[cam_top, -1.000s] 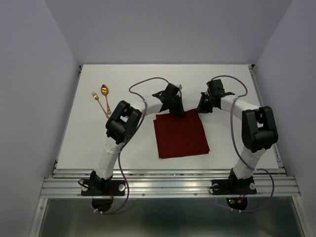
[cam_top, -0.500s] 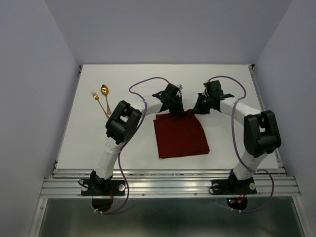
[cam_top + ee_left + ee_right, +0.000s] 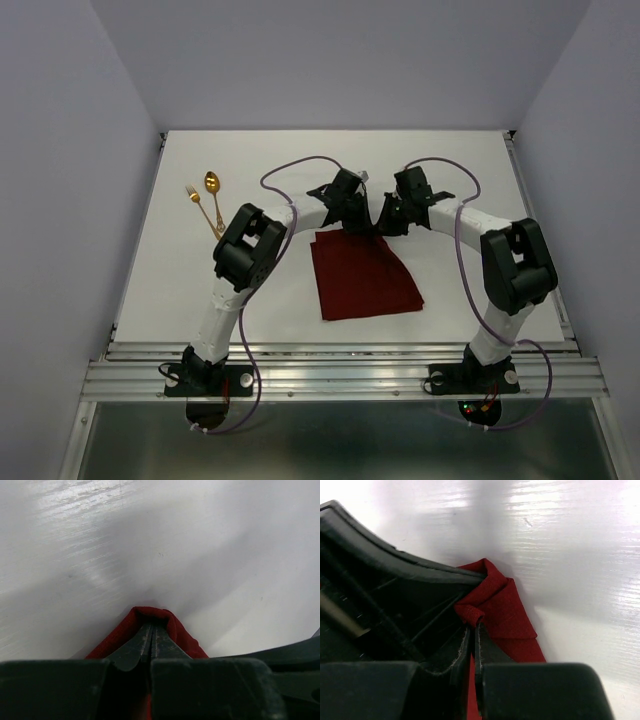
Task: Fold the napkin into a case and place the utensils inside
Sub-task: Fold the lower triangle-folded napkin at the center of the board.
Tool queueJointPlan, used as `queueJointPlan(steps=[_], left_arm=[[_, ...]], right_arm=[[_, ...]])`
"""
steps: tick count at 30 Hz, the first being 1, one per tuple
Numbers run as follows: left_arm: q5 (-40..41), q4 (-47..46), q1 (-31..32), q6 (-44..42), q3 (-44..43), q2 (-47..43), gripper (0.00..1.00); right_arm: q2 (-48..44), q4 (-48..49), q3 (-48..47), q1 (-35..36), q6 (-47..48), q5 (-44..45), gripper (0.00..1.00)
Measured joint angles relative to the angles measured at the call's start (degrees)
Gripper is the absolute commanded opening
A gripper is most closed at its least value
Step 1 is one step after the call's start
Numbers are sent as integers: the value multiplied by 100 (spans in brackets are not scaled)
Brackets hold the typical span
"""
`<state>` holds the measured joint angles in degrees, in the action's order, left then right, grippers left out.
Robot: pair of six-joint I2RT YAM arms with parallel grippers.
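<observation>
The left fingers (image 3: 151, 629) are pressed together on a raised fold of the napkin (image 3: 176, 632), the dark red cloth humping up around both tips in the left wrist view. The right fingers (image 3: 472, 630) are likewise closed, with only a hairline seam between them, pinching a small rolled lip of the napkin (image 3: 506, 605). Past that lip the cloth creases into a pointed pleat lying on the white table (image 3: 580, 555). The black body of the left arm's wrist fills the left side of the right wrist view, just beside this pinched corner.

From above, the left fingers (image 3: 352, 216) and right fingers (image 3: 386, 222) sit just beside each other at the far edge of the napkin (image 3: 365, 278). Both arms curve inward from their bases to meet there. The napkin lies in the middle of the table (image 3: 180, 285), its near part flat and its right edge slanting in toward the pinched far end, so the cloth is narrower at the far side than at the near side.

The gold spoon (image 3: 211, 182) and gold fork (image 3: 192, 193) lie side by side at the far left of the table, well apart from the napkin, with their handles running toward the left arm's elbow.
</observation>
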<state>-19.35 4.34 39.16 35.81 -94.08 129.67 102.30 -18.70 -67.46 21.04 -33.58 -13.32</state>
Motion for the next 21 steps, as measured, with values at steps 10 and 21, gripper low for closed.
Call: queueJointPlan(steps=[10,21], left_arm=[[31,-149,-31,-22,120,-50,6],[214,-214,-79,-61,234,-138,6]], right_arm=[[348,33,-140,-7,-553,157,1],[625,35,-332,0,-1036,262,1]])
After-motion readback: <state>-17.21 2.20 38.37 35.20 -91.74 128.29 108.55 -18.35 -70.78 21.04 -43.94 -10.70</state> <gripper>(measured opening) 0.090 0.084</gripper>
